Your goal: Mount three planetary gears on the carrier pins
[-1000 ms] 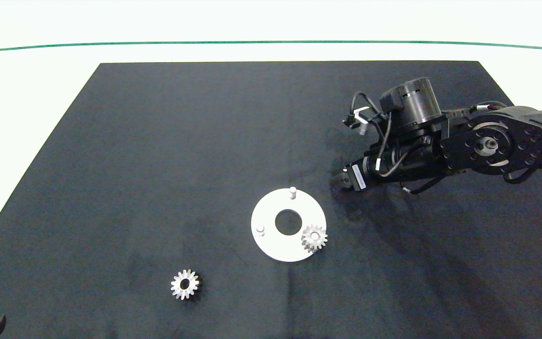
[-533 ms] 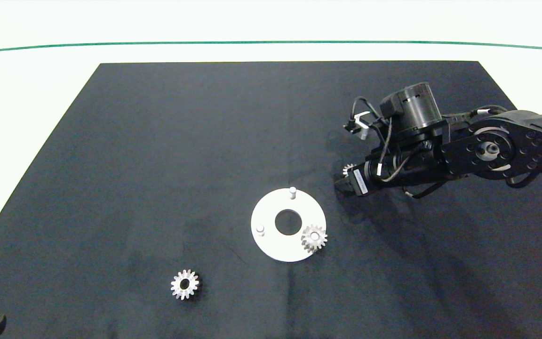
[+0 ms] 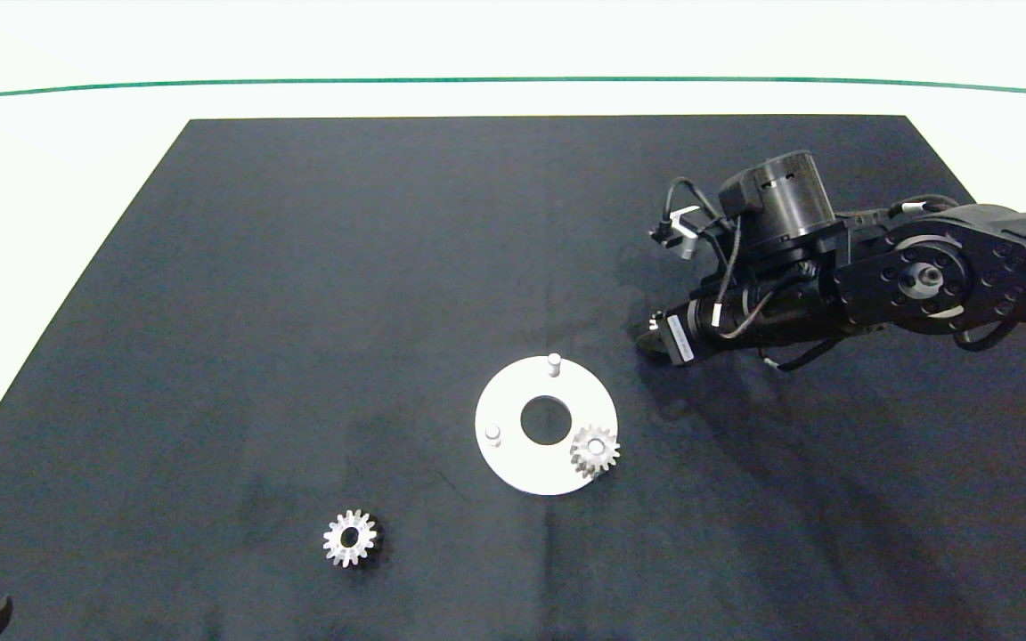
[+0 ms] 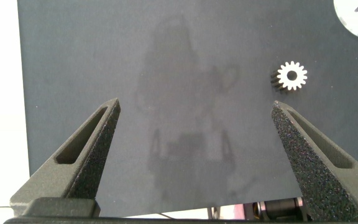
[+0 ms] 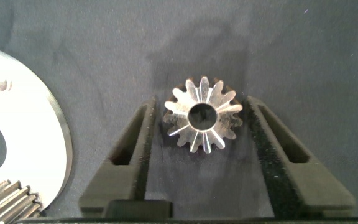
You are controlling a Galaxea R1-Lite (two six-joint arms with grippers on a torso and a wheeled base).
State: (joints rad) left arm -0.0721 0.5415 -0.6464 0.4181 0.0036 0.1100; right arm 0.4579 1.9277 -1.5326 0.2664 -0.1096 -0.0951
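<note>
The white carrier disc (image 3: 513,463) lies mid-mat with two bare carrier pins (image 3: 554,362) (image 3: 493,435). One planetary gear (image 3: 594,451) sits on the disc's near-right side. A second gear (image 3: 350,537) lies loose on the mat to the near left, also in the left wrist view (image 4: 290,76). My right gripper (image 3: 651,338) is low, just right of the disc. In its wrist view the third gear (image 5: 202,115) lies flat between the fingers (image 5: 135,149), with a narrow gap on each side. My left gripper (image 4: 196,106) hangs wide open at the mat's near-left corner.
The black mat (image 3: 299,267) covers most of the white table, with a green line (image 3: 210,85) beyond its far edge. The right arm's dark wrist and cables (image 3: 780,258) stand over the mat's right side. The disc's rim (image 5: 36,124) is close beside the right gripper.
Half a second ago a gear peeked out at the right gripper's tip; now the gripper covers it. The right wrist shifted slightly toward me, then back. Disc and other gears stayed put.
</note>
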